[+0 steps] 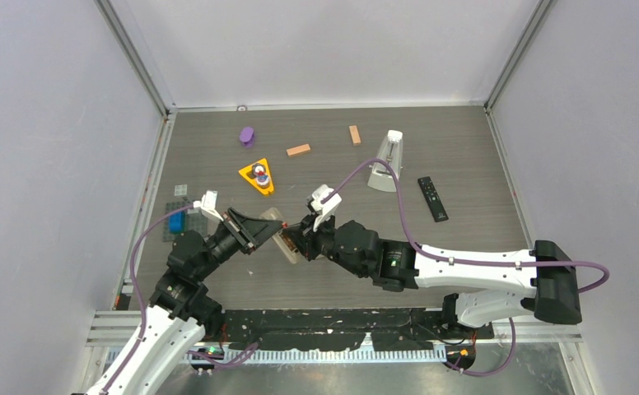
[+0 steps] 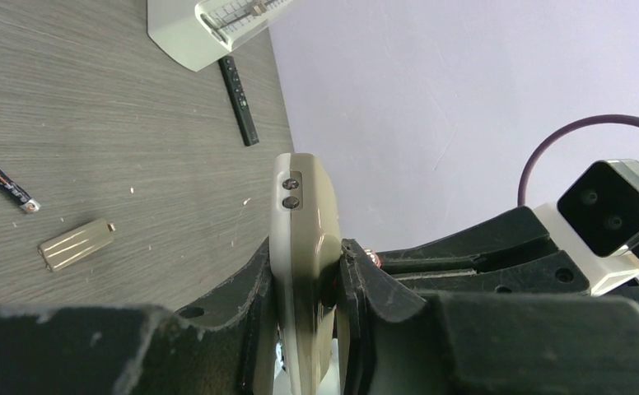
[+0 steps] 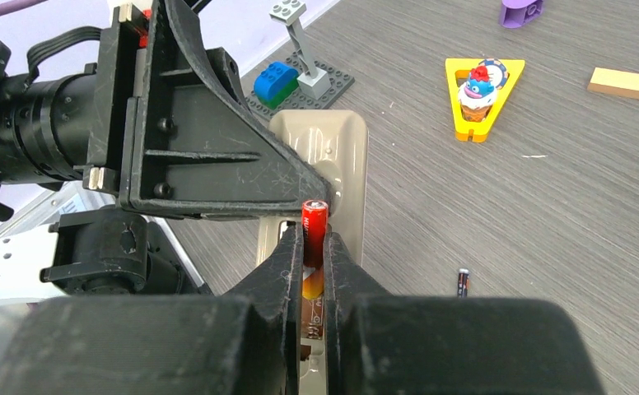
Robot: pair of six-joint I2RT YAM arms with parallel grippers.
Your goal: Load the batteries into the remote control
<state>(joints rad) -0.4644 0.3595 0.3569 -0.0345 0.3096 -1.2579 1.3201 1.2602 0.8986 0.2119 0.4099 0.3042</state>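
Grey wood-grain table [image 2: 94, 99], loose battery [image 2: 9, 188], label print illegibly small

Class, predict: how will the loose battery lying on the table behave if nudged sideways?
Probably rolls: the battery is a thin, smooth cylinder lying on its side on the flat table. Likely rigid, and light, being far shorter than the black remote.

Our grey wood-grain desk [image 1: 464, 148]
On it we see a black remote [image 1: 432, 198], a yellow triangle [image 1: 257, 177], a loose battery [image 2: 9, 188] and perhaps a battery cover [image 2: 76, 243].
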